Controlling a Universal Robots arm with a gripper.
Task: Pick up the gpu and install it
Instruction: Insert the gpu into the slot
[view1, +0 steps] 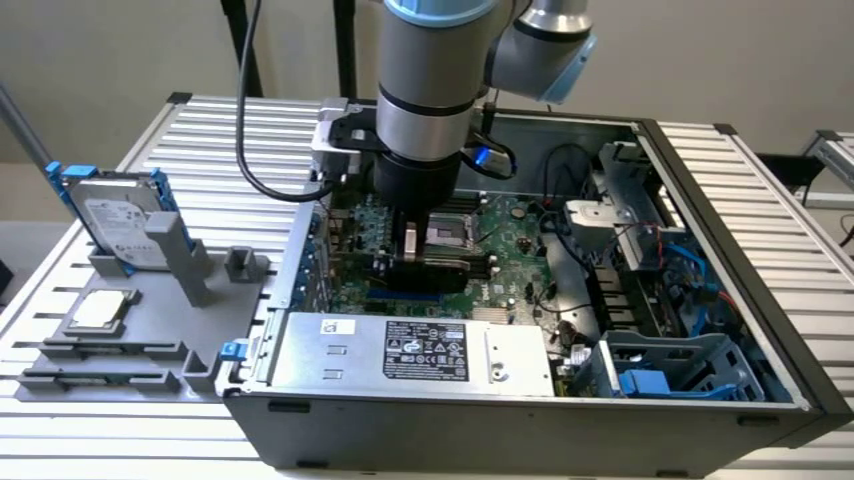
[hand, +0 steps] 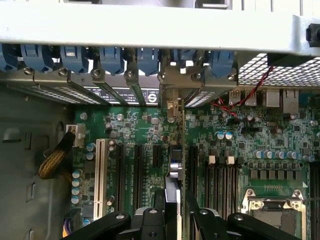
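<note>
Inside open computer case (view1: 534, 430), above motherboard (hand: 135, 125): gripper (hand: 173, 216) narrowed, clamped on gpu (hand: 173, 172). Card held on edge between fingers (hand: 205, 220), beside black expansion slots (hand: 120, 170), far end at rear slot covers (hand: 135, 92). Contact with board: cannot tell. Power supply (view1: 414, 350) on near side. Blue drive cage (view1: 667, 365) at exterior view's right. Outside case, exterior view's left: hard drive (view1: 120, 225) upright and cpu chip (view1: 100, 312) flat on grey holder (view1: 187, 270).
</note>
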